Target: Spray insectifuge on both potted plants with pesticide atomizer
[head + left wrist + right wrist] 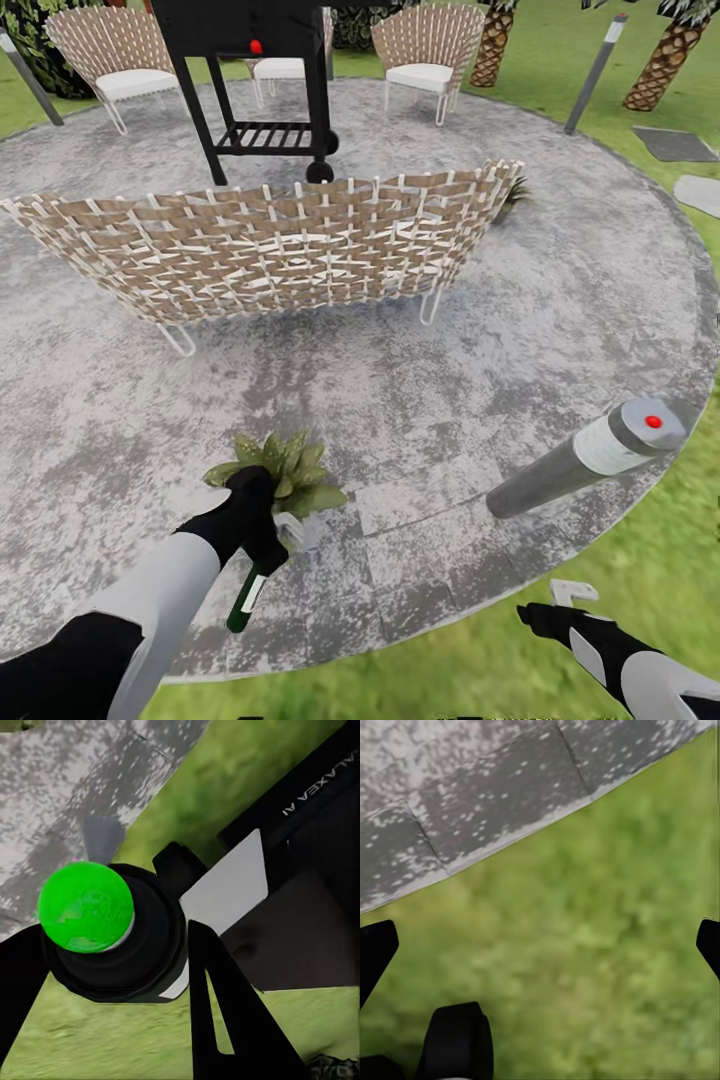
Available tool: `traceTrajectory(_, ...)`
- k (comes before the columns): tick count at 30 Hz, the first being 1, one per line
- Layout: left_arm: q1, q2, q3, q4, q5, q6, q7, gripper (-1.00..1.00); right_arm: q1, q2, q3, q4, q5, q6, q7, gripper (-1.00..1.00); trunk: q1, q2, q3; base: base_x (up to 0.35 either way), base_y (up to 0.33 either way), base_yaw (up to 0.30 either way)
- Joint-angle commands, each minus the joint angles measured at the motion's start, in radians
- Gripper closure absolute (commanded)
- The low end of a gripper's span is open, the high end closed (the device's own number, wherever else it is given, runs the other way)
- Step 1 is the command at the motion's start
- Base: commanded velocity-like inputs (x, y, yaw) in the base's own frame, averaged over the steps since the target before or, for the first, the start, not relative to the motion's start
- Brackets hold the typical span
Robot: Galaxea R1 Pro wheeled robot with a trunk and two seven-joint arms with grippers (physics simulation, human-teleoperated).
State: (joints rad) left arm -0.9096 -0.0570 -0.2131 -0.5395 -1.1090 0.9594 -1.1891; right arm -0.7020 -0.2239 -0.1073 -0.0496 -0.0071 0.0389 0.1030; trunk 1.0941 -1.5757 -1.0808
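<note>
holding the pesticide atomizer clamped in the left gripper just beside the potted plant, the bottle hangs tilted, so spray may miss the leaves; right gripper spread, idle.

Patio (grey) bears bench, plant.

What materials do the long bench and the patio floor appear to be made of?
Bench: apparently woven wicker or rattan, matte tan strips crossing pale ones, on thin white, probably metal, legs. Patio: seemingly stone or concrete paving, matte mottled grey with visible slab joints.
</note>
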Motion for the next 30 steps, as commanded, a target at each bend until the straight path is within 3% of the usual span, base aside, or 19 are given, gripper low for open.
traceTrajectory(1,0.0,-0.002,-0.001,-0.002,-0.011,0.006,-0.017,1.0,0.0,0.0,-0.008,-0.001,-0.001,0.004,0.004,-1.0,0.0,0.0,0.0,0.0,0.0,-0.214)
traceTrajectory(5,0.0,-0.007,0.0,-0.004,-0.015,0.005,-0.046,1.0,0.0,0.0,-0.008,-0.001,-0.001,0.004,0.003,-1.0,0.0,0.0,0.001,0.0,0.0,-0.167)
traceTrajectory(16,-0.003,-0.009,-0.003,-0.005,-0.027,0.003,-0.052,1.0,-0.001,0.0,-0.008,0.0,-0.003,0.003,0.003,-1.0,0.0,0.0,0.001,0.0,0.0,-0.01)
traceTrajectory(21,-0.007,-0.008,-0.003,-0.005,-0.157,0.002,-0.086,1.0,0.0,0.0,-0.008,0.0,-0.004,0.003,0.003,-1.0,0.0,0.0,0.001,0.0,0.0,0.0)
traceTrajectory(25,-0.029,-0.007,-0.003,-0.034,-0.266,0.002,-0.207,1.0,0.0,0.0,-0.008,0.0,-0.003,0.003,0.001,-1.0,0.0,0.0,0.001,0.0,0.0,0.0)
traceTrajectory(30,-0.035,-0.007,-0.003,-0.105,-0.382,0.001,-0.312,1.0,0.0,0.0,-0.008,0.0,-0.003,0.003,0.001,-1.0,0.0,0.0,0.001,0.0,0.0,0.0)
